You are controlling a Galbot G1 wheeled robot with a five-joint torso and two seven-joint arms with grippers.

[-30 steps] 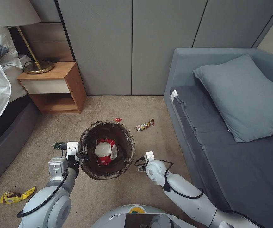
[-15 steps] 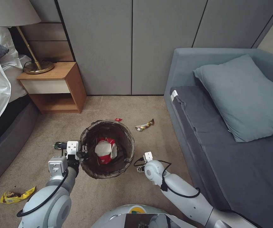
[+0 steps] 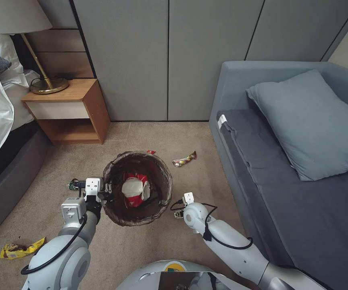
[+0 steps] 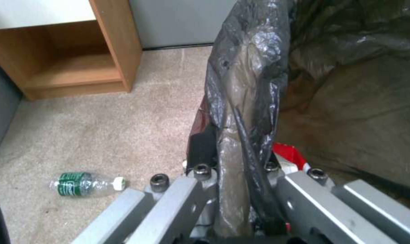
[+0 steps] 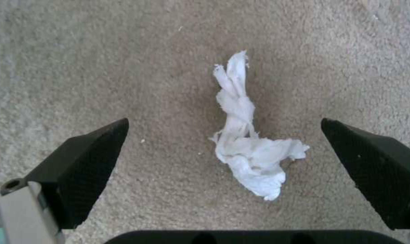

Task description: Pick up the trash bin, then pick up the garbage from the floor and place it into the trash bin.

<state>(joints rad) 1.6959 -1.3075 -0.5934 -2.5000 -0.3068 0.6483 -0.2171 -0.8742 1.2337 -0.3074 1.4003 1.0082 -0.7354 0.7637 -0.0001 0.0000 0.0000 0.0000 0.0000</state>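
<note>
The left gripper (image 3: pixel 108 196) is clamped on the near-left rim of the trash bin (image 3: pixel 163 177), with the dark bag liner (image 4: pixel 247 98) pinched between its jaws. The bin sits mid-floor between the nightstand (image 3: pixel 95 108) and the sofa (image 3: pixel 238 84), and a red-and-white packet (image 3: pixel 134 190) already lies inside it. The right gripper (image 5: pixel 223 169) hangs just right of the bin, jaws spread wide, directly above a crumpled white tissue (image 5: pixel 247 149) on the carpet (image 3: pixel 149 133).

The tissue looks feather-light, soft and easily crushed. I judge it is best pinched across its bulky lower wad rather than its thin twisted tail. The bin seems light and stiff, though its liner is slick, so the rim grip could slide.

Other litter lies about: a green-labelled bottle (image 4: pixel 85 184) left of the bin, a gold wrapper (image 3: pixel 184 159) beyond it, a small red scrap (image 3: pixel 151 152) by its far rim, and a yellow wrapper (image 3: pixel 20 249) near left.

Compared with a second ago, the bin and left gripper have shifted slightly farther away, and the right arm has dipped a little lower.
</note>
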